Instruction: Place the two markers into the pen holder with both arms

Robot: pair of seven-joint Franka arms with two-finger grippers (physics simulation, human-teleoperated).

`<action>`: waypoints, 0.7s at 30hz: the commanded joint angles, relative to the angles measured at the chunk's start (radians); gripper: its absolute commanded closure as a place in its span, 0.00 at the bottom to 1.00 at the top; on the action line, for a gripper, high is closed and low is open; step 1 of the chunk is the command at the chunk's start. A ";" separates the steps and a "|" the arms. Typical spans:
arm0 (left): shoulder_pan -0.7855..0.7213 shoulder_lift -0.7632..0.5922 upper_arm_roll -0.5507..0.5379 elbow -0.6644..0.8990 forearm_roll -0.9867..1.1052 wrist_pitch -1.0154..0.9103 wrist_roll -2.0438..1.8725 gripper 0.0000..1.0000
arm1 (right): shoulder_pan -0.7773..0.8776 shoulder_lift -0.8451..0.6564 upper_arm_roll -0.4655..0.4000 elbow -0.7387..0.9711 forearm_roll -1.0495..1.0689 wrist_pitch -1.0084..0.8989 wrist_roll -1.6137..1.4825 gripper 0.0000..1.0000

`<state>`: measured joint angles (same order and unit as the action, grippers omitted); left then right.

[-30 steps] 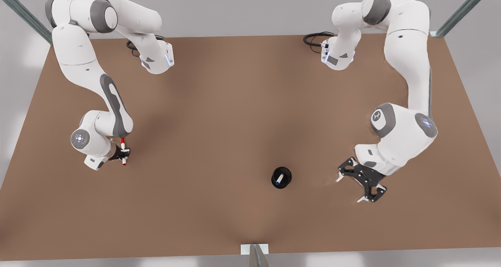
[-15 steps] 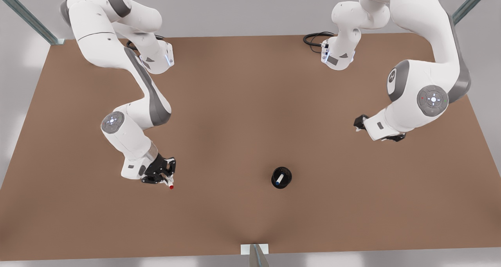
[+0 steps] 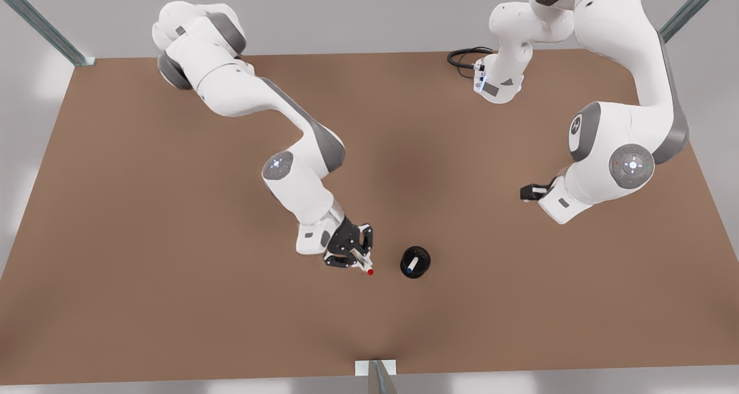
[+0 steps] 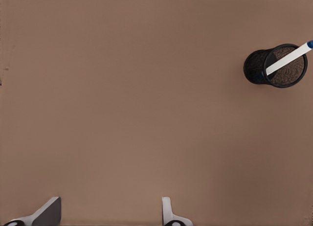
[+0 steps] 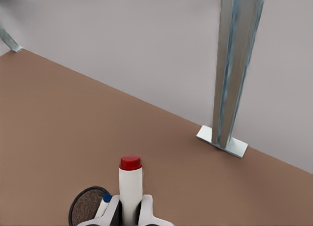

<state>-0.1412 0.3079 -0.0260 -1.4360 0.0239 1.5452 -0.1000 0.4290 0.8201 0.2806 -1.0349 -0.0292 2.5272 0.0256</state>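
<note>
Right gripper [image 3: 359, 259] clenched red marker [image 3: 366, 268], lower centre, beside pen holder [image 3: 415, 261]; should centre over rim, then lower. Left gripper [image 4: 110, 214] waited, fingers apart.

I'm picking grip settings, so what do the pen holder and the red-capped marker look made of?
Pen holder: probably matte black wire mesh; a speckled weave shows on its wall and floor. Red-capped marker, clamped in the right tool: likely smooth plastic, with an even white barrel and faintly shiny red cap.
</note>
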 commanded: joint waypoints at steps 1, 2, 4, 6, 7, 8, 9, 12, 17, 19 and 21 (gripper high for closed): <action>0.000 -0.001 0.000 0.000 0.001 0.001 -0.242 0.00 | 0.057 0.057 -0.031 0.085 -0.014 0.073 0.398 0.79; 0.000 -0.001 0.000 0.000 0.001 0.001 -0.242 0.00 | 0.066 0.080 -0.021 0.102 -0.014 0.119 0.399 0.79; 0.000 0.002 0.004 0.000 0.001 0.000 -0.241 0.00 | 0.096 0.106 -0.024 0.141 -0.012 0.122 0.419 0.79; 0.000 0.002 0.005 0.000 0.001 0.001 -0.241 0.00 | 0.119 0.106 -0.027 0.144 -0.012 0.119 0.448 0.79; 0.000 0.005 0.005 0.000 0.001 0.001 -0.241 0.00 | 0.120 0.106 -0.024 0.144 -0.012 0.120 0.455 0.79; 0.002 0.007 0.005 0.000 0.001 0.006 -0.241 0.00 | 0.120 0.106 -0.027 0.144 -0.012 0.120 0.455 0.79; 0.002 0.014 0.011 0.000 0.002 0.007 -0.238 0.00 | 0.120 0.106 -0.032 0.142 -0.012 0.122 0.455 0.79; 0.002 0.020 0.020 0.000 0.002 0.016 -0.236 0.00 | 0.135 0.139 -0.047 0.131 -0.018 0.162 0.447 0.79; 0.017 0.033 0.021 0.000 -0.001 0.027 -0.238 0.00 | 0.189 0.195 -0.107 0.122 -0.061 0.222 0.448 0.79; 0.017 0.034 0.021 0.000 0.001 0.027 -0.238 0.00 | 0.197 0.208 -0.110 0.122 -0.084 0.223 0.450 0.79; 0.028 0.034 0.021 0.000 0.001 0.027 -0.236 0.00 | 0.206 0.221 -0.124 0.122 -0.097 0.228 0.450 0.79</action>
<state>-0.1152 0.3431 -0.0046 -1.4363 0.0238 1.5679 -0.2635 0.6357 1.0396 0.1584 -0.9134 -0.0999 2.7319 0.3039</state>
